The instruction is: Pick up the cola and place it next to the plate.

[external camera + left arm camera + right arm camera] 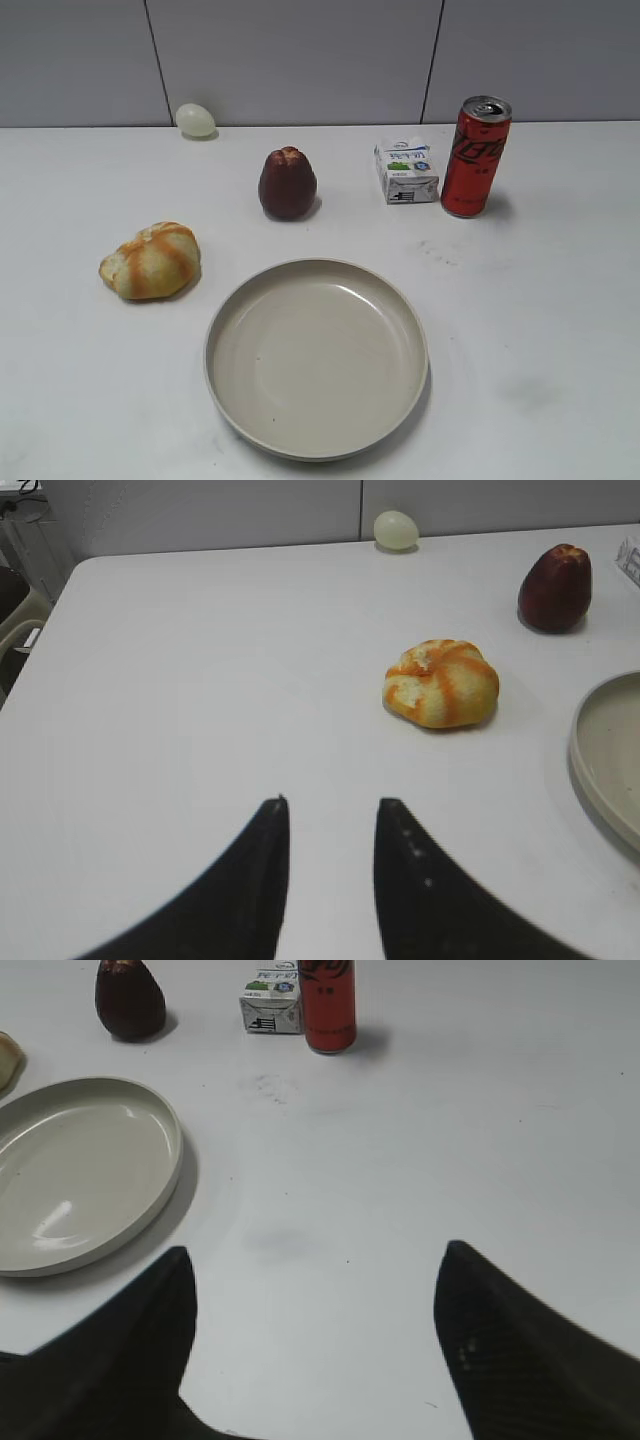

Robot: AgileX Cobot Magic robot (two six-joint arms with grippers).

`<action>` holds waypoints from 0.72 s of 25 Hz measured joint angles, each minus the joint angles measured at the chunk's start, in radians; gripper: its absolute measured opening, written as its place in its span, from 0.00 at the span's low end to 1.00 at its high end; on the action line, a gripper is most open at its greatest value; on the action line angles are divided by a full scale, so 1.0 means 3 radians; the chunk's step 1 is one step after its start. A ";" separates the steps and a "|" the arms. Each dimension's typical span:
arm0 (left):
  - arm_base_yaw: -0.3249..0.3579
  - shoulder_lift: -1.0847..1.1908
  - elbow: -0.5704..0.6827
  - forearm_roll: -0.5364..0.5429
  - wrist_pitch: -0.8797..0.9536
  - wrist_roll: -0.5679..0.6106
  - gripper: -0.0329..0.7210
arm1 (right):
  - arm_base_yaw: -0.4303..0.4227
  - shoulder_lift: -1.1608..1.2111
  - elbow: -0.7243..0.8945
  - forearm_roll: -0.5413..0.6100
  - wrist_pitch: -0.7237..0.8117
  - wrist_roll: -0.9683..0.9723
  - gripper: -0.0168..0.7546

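The cola [476, 156] is a tall red can standing upright at the back right of the white table, just right of a small white carton [407, 171]. It also shows at the top of the right wrist view [329, 1005], its top cut off. The plate [316, 356], a large beige dish, lies empty at the front centre; it shows in the right wrist view [80, 1175] and, as an edge, in the left wrist view [610, 755]. My right gripper [315, 1260] is open and empty, well short of the cola. My left gripper [332, 805] is open and empty over bare table.
A dark red fruit [287, 184] stands behind the plate. A bread roll [152, 261] lies to the plate's left. A pale egg [195, 120] sits at the back by the wall. Neither gripper shows in the exterior view.
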 joint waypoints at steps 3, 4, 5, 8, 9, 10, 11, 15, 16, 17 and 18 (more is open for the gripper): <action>0.0000 0.0000 0.0000 0.0000 0.0000 0.0000 0.36 | 0.0000 0.0000 0.0000 0.0000 0.0000 0.0000 0.79; 0.0000 0.0000 0.0000 0.0000 0.0000 0.0000 0.36 | 0.0000 0.0000 0.0000 0.0000 0.0000 0.0000 0.79; 0.0000 0.0000 0.0000 0.0000 0.0000 0.0000 0.36 | 0.0000 0.0000 0.0000 0.0000 0.0000 0.0000 0.79; 0.0000 0.0000 0.0000 0.0000 0.0000 0.0000 0.36 | 0.0000 0.0000 0.0000 -0.0003 0.0000 0.0000 0.79; 0.0000 0.0000 0.0000 0.0000 0.0000 0.0000 0.36 | 0.0000 0.0000 0.0000 -0.0003 0.0000 0.0000 0.79; 0.0000 0.0000 0.0000 0.0000 0.0000 0.0000 0.36 | 0.0000 0.0000 0.0000 -0.0003 0.0000 0.0000 0.79; 0.0000 0.0000 0.0000 0.0000 0.0000 0.0000 0.36 | 0.0000 0.0000 0.0000 -0.0003 0.0000 0.0000 0.79; 0.0000 0.0000 0.0000 0.0000 0.0000 0.0000 0.36 | 0.0000 0.0000 -0.0024 -0.0042 -0.0047 0.0000 0.79; 0.0000 0.0000 0.0000 0.0000 0.0000 0.0000 0.36 | 0.0000 0.0000 -0.0043 -0.0066 -0.0157 -0.0003 0.79; 0.0000 0.0000 0.0000 0.0000 0.0000 0.0000 0.36 | 0.0000 0.0000 -0.0053 -0.0107 -0.0334 -0.0003 0.79; 0.0000 0.0000 0.0000 0.0000 0.0000 0.0000 0.36 | 0.0000 0.0010 -0.0061 -0.0140 -0.0501 -0.0003 0.79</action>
